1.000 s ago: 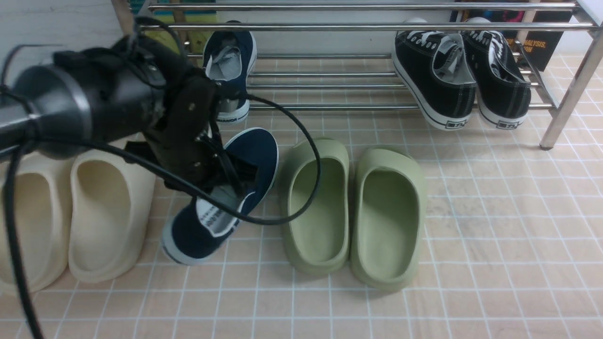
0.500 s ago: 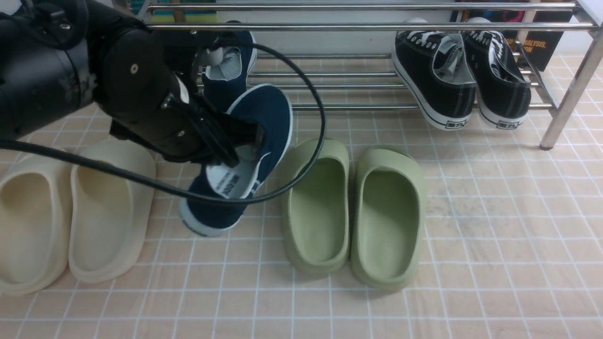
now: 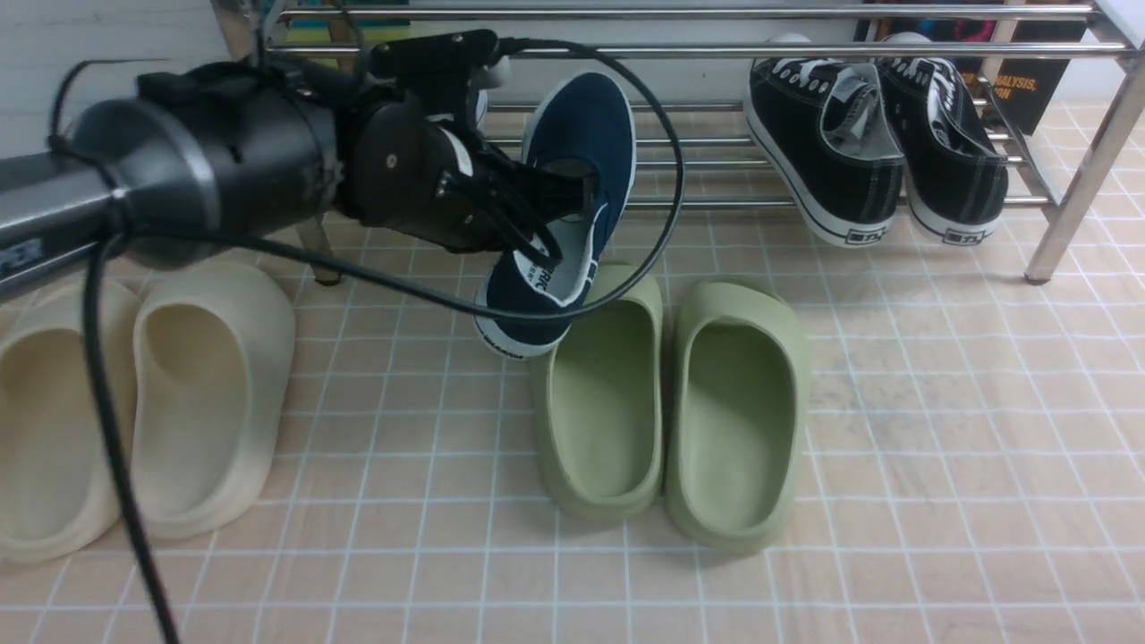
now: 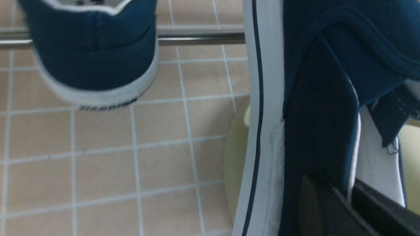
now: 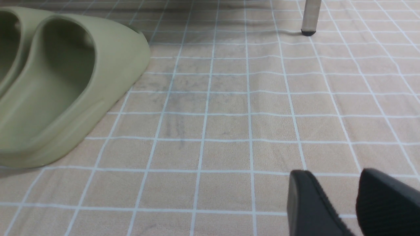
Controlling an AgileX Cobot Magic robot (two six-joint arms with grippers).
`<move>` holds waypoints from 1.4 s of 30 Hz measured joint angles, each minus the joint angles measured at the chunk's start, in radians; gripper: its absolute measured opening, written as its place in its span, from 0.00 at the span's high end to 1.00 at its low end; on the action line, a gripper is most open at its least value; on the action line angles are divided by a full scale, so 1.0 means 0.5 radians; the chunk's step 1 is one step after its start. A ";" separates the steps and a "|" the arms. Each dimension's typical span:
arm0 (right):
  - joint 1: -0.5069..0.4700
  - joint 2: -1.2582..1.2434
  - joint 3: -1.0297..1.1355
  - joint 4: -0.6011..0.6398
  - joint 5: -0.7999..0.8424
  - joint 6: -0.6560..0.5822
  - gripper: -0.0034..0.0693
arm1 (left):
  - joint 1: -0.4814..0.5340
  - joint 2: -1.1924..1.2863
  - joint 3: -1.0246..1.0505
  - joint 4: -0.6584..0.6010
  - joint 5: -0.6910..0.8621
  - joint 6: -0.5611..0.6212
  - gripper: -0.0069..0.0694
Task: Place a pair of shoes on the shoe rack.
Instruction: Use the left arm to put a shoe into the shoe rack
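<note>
My left gripper [image 3: 572, 192] is shut on the side wall of a navy slip-on shoe [image 3: 581, 125] and holds it in the air, toe up, just in front of the shoe rack [image 3: 716, 51]. Its heel hangs over the toe of a green clog. In the left wrist view the fingers [image 4: 328, 203] pinch the shoe's canvas edge [image 4: 315, 98]. The second navy shoe [image 4: 92, 59] rests on a rack tube [image 4: 200, 37], its heel marked "WARRIOR"; in the front view my arm hides most of it. My right gripper [image 5: 341, 183] is open and empty, low over the tiled floor.
Two black lace-up sneakers [image 3: 832, 152] lean on the rack's right side. A green clog pair [image 3: 733, 420] stands mid-floor and shows in the right wrist view [image 5: 65, 88]. A cream clog pair [image 3: 206, 385] stands left. A black cable [image 3: 666, 206] loops around the held shoe. A rack leg [image 3: 1082, 179] stands right.
My left gripper has lifted the navy shoe off the floor and carried it up, right and toward the rack. The shoe has tipped toe-up. The right arm has not come into the front view.
</note>
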 joint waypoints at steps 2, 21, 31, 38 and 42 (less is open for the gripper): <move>0.000 0.000 0.000 0.000 0.000 0.000 0.62 | 0.000 0.123 -0.155 0.008 0.029 0.000 0.86; 0.000 0.000 0.000 0.000 0.000 0.000 0.62 | 0.125 0.569 -0.719 0.157 -0.093 -0.355 0.86; 0.000 0.000 0.000 0.000 0.000 0.000 0.62 | 0.141 0.638 -0.723 0.219 -0.326 -0.403 0.80; 0.000 0.000 0.000 0.000 0.000 0.000 0.62 | 0.141 0.640 -0.733 0.226 -0.352 -0.403 0.57; 0.000 0.000 0.000 0.000 0.000 0.000 0.62 | 0.141 0.638 -0.740 0.246 -0.323 -0.403 0.50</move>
